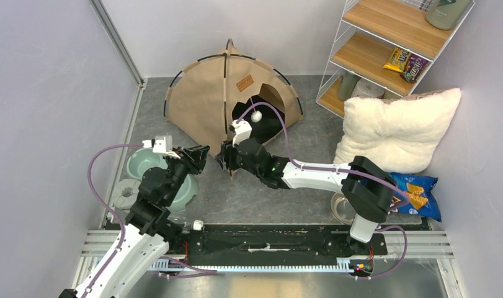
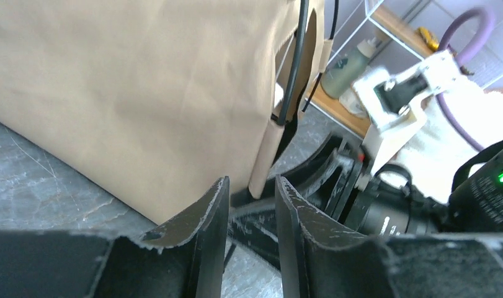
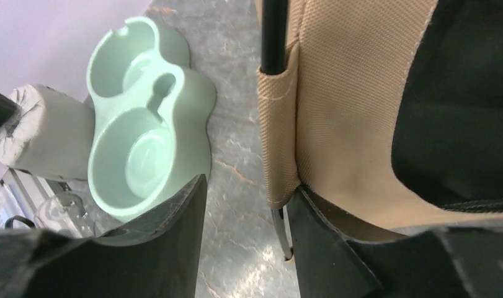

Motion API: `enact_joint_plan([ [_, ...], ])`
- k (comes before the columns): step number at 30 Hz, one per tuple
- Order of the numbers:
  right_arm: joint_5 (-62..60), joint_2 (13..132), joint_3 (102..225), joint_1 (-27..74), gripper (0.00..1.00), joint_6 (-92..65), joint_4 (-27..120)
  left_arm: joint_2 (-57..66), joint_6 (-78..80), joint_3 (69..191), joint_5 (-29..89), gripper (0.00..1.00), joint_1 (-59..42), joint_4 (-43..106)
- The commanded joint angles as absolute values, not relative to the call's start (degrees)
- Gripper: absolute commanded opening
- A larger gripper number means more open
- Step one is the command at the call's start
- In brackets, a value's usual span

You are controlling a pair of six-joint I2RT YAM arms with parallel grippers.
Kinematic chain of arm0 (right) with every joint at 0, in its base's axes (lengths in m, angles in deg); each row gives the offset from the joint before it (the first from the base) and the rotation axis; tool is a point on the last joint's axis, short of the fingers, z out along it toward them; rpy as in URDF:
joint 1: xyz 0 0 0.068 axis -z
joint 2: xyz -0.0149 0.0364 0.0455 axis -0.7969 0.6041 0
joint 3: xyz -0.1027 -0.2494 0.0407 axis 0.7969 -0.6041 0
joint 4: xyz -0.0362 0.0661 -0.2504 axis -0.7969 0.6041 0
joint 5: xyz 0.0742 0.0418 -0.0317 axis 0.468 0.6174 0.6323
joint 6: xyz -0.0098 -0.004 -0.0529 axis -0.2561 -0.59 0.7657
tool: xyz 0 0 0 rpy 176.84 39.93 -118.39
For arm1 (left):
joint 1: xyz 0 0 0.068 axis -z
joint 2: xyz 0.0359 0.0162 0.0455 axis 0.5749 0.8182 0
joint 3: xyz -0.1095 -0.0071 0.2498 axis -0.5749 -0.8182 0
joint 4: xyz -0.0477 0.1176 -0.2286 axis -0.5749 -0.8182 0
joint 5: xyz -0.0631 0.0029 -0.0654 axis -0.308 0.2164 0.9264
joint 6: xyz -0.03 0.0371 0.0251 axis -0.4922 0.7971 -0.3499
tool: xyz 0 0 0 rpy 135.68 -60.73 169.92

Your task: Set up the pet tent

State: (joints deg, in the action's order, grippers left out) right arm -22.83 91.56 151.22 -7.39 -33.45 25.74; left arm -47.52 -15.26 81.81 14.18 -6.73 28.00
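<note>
1. The pet tent (image 1: 205, 102) stands domed at the far middle of the bench (image 1: 267, 192). Its arched doorway faces right and near, and its black poles cross at the top.
2. The right pincer (image 3: 245, 242) is at the tent's near corner with its fingers apart, clamped on nothing. The tan pole sleeve (image 3: 276, 136) and a thin tip below it lie in the gap. The right-hand finger is against the tent's hem. Judgement: it straddles the corner so that it can seat or steady the pole end.
3. The left pincer (image 2: 252, 205) points at the same corner from the left. Its fingers are narrowly apart and hold nothing. Judgement: it is placed to brace the fabric against the other arm's push.
4. The mint double feeding bowl (image 3: 143, 143) lies just left of the corner, clear of both pincers.
5. From above, the right wrist covers the corner. Whether the pole end is fully seated cannot be told. The tent's interior is dark and the left arm partly hides the bowl.
</note>
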Motion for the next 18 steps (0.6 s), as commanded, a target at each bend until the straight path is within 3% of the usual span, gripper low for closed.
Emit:
enact_joint_plan([
  [1, -23.35, 85.09, 151.14, -7.10, 0.63, -37.76, 33.66, -47.51, -16.47, 85.57, 11.32, 0.41, -6.70, 26.63],
  [7, -25.41, 76.05, 148.17, -7.12, 0.83, -40.01, 44.75, -43.79, -15.21, 87.70, 18.29, 0.48, -6.64, 30.93],
  [10, -26.84, 72.24, 148.15, -7.10, 0.89, -40.02, 51.67, -40.34, -14.69, 89.41, 22.90, 0.50, -6.69, 33.72],
  [18, -39.44, 63.11, 147.64, -7.10, 0.88, -45.31, 66.44, -28.43, -17.11, 95.06, 32.70, 0.50, -6.56, 42.24],
])
